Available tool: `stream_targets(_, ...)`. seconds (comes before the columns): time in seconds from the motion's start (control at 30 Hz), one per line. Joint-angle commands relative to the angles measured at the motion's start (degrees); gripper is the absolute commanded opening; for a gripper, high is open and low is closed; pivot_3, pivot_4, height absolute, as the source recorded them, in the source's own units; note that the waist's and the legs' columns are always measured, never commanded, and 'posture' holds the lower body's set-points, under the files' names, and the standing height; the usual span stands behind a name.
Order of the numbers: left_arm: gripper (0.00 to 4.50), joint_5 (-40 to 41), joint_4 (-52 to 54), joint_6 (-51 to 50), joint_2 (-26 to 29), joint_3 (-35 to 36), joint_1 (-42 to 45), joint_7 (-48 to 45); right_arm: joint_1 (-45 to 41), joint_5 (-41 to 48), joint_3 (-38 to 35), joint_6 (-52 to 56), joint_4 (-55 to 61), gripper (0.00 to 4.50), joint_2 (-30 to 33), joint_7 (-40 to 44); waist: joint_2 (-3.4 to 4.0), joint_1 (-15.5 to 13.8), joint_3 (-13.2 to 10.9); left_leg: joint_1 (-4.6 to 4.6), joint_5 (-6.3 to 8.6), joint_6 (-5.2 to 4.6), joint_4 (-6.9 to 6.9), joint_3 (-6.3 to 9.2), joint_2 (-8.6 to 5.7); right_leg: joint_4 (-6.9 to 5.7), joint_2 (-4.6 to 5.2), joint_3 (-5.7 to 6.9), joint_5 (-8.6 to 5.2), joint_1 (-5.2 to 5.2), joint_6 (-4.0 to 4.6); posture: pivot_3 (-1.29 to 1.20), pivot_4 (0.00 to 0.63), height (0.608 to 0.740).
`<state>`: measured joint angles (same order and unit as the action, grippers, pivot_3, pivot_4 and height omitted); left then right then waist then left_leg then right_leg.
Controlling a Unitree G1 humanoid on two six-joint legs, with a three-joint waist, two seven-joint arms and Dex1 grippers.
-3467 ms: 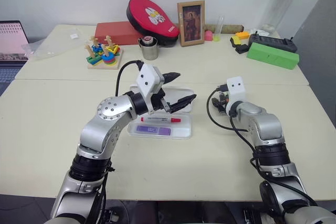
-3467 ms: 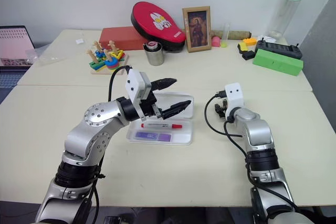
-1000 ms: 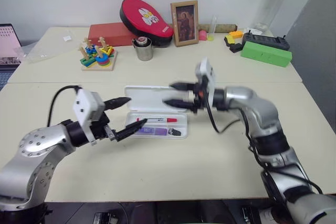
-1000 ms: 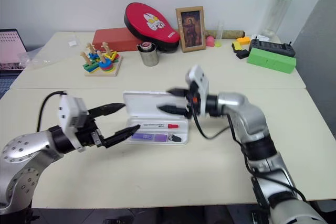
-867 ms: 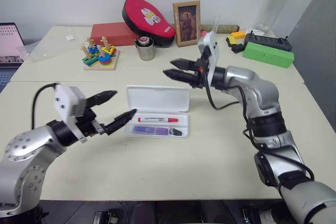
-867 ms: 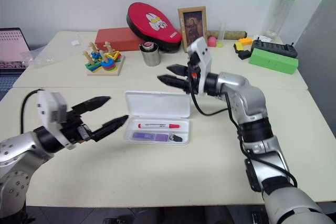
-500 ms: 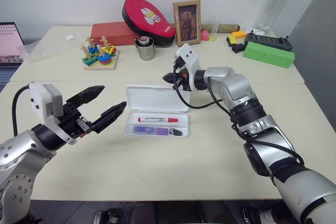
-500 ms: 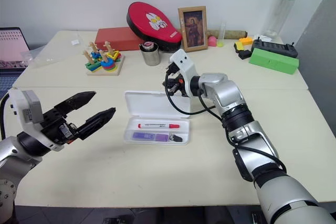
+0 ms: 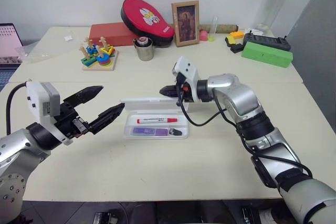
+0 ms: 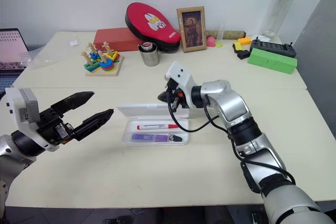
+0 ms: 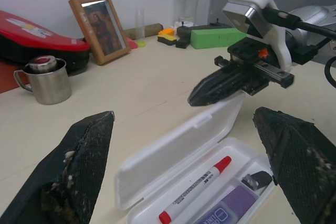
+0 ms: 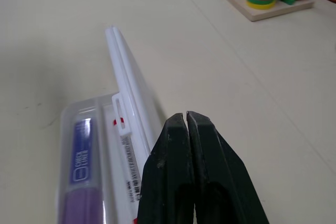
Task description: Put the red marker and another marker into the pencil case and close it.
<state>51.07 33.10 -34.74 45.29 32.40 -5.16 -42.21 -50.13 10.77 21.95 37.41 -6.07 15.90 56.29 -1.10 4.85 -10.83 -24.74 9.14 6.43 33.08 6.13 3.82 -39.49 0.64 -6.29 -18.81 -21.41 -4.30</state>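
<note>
- The pencil case (image 9: 156,125) lies on the tabletop (image 9: 220,156) with the red marker (image 9: 156,120) and the purple highlighter (image 9: 151,130) both in its tray, along with a small dark block (image 9: 177,131); only the closing looks left to do.
- The lid (image 9: 152,101) stands raised, roughly half way over. The right tool (image 9: 167,90), its two fingers pressed together and holding nothing, sits at the lid's back edge. If it pushes at that one end only, the lid may twist rather than fold flat, and the clasp may not catch.
- The case is light and nothing pins it down. A sideways shove from the right tool could slide the whole box across the tabletop instead of swinging the lid.
- If the fingers slip off the thin lid edge, the lid may drop back open.
- The red marker is about two thirds as long as the tray. If it is jolted askew, an end could ride up on the rim and stop the lid shutting.
- The left tool (image 9: 100,104) hangs spread wide, empty, well apart from the case on its left; it is too far off to steady the box.
</note>
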Motion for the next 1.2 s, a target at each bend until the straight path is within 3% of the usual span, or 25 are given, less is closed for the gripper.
stream_targets(0.03, 4.50, -1.0, 0.7, 0.3, 1.6, -0.7, -1.1, -2.0, 3.9, -2.3, 5.8, 1.1, 3.6, 0.07, 0.6, 0.3, 0.01, 0.1, 0.0, 0.01, 0.00, 0.00, 0.00, 0.00, 0.00, -0.01, 0.00, 0.00, 0.00, -0.01, 0.00, 0.00, 0.150, 0.740)
stream_targets(0.27, 4.50, -1.6, 0.1, 0.4, 1.6, -2.1, -0.3, -2.4, 7.5, -6.9, 9.6, -0.2, 1.3, 0.07, 1.0, -2.0, -0.03, 0.0, 0.0, 0.07, -0.01, 0.01, 0.01, -0.01, 0.00, -0.03, 0.00, -0.01, -0.01, 0.03, 0.01, 0.00, 0.150, 0.740)
stream_targets(0.33, 4.50, -1.6, -0.2, -0.1, 1.4, -2.6, 0.1, -1.4, 7.4, -5.6, 7.8, 0.3, 1.5, 0.07, 0.8, -2.0, -0.03, 0.0, 0.0, 0.08, -0.01, 0.01, 0.01, -0.01, 0.00, -0.03, 0.00, -0.01, -0.01, 0.04, 0.01, 0.00, 0.150, 0.740)
stream_targets(0.5, 4.50, -5.4, -3.5, -0.8, 0.3, -5.2, 3.5, 4.3, 6.0, 1.4, -4.7, -2.1, 1.0, 0.07, -0.9, -3.3, -0.03, -0.1, 0.0, 0.07, -0.03, 0.05, 0.01, -0.01, -0.01, -0.02, 0.00, -0.01, -0.01, 0.05, 0.01, 0.00, 0.150, 0.740)
stream_targets(0.6, 4.50, -11.3, -8.2, -0.7, 0.8, -7.0, 5.4, 8.1, 4.7, 4.1, -10.4, -0.6, -1.2, 0.60, 0.9, -3.3, -0.03, -0.2, 0.0, 0.06, -0.03, 0.05, 0.01, 0.00, -0.01, -0.01, 0.00, -0.01, -0.01, 0.05, 0.01, 0.00, 0.150, 0.740)
stream_targets(0.8, 4.50, -19.2, -15.9, 4.4, 1.9, -8.4, 7.6, 7.0, 5.2, 6.0, -15.5, -1.1, -1.7, 2.19, 7.6, -1.5, -0.01, -0.2, 0.0, 0.03, -0.03, 0.05, -0.06, -0.01, -0.02, 0.05, 0.00, -0.01, -0.01, 0.00, 0.02, 0.00, 0.150, 0.740)
stream_targets(1.07, 4.50, -22.5, -25.1, 7.4, 3.5, -7.6, 10.8, 3.4, 11.2, 7.7, -20.2, -0.1, 1.0, 4.21, 12.3, -3.6, -0.01, -0.1, 0.0, 0.01, -0.03, 0.05, -0.10, -0.03, -0.02, 0.06, 0.02, -0.01, -0.02, -0.01, 0.04, 0.00, 0.150, 0.740)
stream_targets(1.13, 4.50, -22.3, -26.0, 6.4, 3.5, -7.6, 11.5, 3.4, 11.7, 8.2, -20.9, 0.0, 1.8, 4.49, 12.7, -3.7, -0.01, -0.1, 0.0, 0.01, -0.03, 0.05, -0.09, -0.03, -0.02, 0.05, 0.02, -0.01, -0.02, -0.01, 0.03, 0.00, 0.150, 0.740)
stream_targets(1.2, 4.50, -22.3, -26.7, 5.5, 3.4, -7.7, 12.1, 3.6, 12.0, 8.5, -21.1, -0.2, 2.1, 4.49, 12.9, -3.6, -0.01, -0.1, 0.0, 0.01, -0.03, 0.05, -0.09, -0.02, -0.02, 0.03, 0.02, -0.01, -0.02, -0.01, 0.03, 0.00, 0.150, 0.740)
